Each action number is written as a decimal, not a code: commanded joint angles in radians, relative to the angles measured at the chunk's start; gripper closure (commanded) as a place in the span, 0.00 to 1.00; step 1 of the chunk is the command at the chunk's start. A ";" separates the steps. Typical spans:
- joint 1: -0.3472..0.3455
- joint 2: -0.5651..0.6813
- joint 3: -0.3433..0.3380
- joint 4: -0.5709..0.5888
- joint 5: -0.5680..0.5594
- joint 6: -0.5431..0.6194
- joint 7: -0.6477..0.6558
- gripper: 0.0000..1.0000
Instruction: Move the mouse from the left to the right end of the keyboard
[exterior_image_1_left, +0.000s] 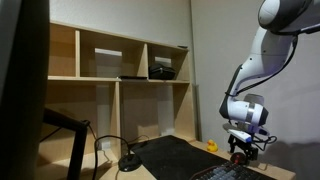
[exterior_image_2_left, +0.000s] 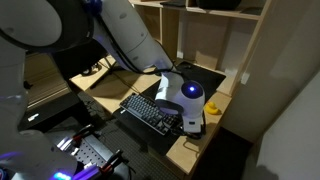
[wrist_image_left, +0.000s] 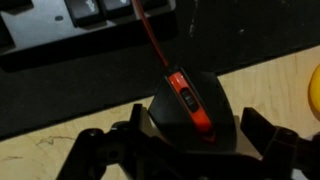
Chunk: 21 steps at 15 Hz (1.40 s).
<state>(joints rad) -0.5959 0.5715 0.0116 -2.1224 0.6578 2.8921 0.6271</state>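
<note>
Wrist view: your fingers (wrist_image_left: 138, 140) straddle the mouse (wrist_image_left: 190, 105), close on both sides; they do not pinch it. It sits on the bench (wrist_image_left: 60, 140), near the keyboard (wrist_image_left: 60, 20).

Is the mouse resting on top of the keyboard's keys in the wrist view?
No, the mouse lies off the keyboard, with a strip of dark mat showing between them.

Probably office: keyboard (exterior_image_2_left: 146, 110), wooden shelves (exterior_image_1_left: 110, 60).
</note>
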 joint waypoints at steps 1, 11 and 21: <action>-0.096 0.023 0.100 0.028 0.025 0.079 -0.233 0.00; -0.146 0.008 0.076 0.006 -0.139 -0.059 -0.605 0.00; -0.098 0.011 0.018 0.028 -0.166 -0.015 -0.627 0.00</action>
<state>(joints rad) -0.7036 0.5819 0.0366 -2.0972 0.4755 2.8700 0.0073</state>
